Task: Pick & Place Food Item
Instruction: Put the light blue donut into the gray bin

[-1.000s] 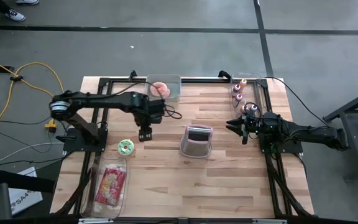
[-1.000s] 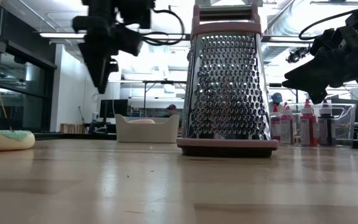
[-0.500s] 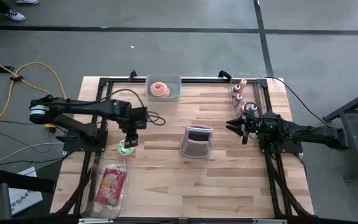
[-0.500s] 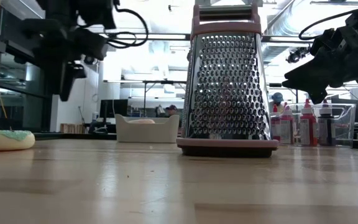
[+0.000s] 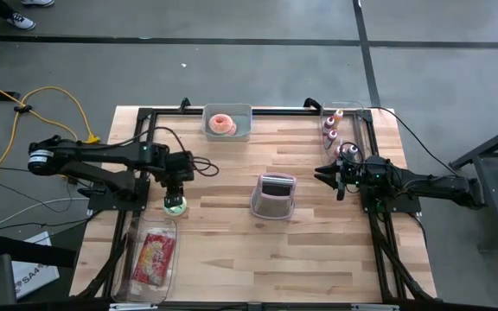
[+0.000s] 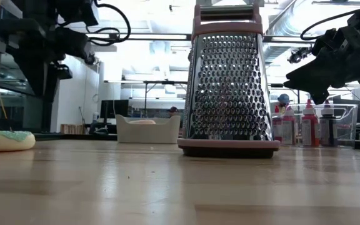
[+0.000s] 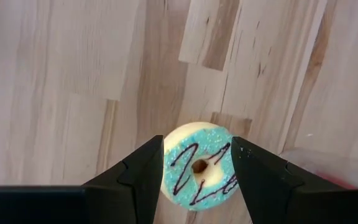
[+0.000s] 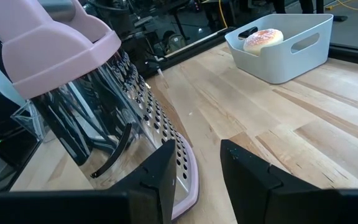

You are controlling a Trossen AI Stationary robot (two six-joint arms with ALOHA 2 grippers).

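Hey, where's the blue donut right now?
The blue donut lies on the table's left side in the high view, just above the snack bag's tray, directly under the open left claw.

Both arms are dark, nearly black, built of slim tube-like links joined by bulkier rounded joints. The left arm (image 5: 102, 155) carries a pale silver-grey ring at its outermost joint, and a thin black cable loops off its wrist. Each two-finger gripper (image 7: 196, 177) has matte black, angular, wedge-shaped fingers (image 8: 160, 171) with faceted edges.
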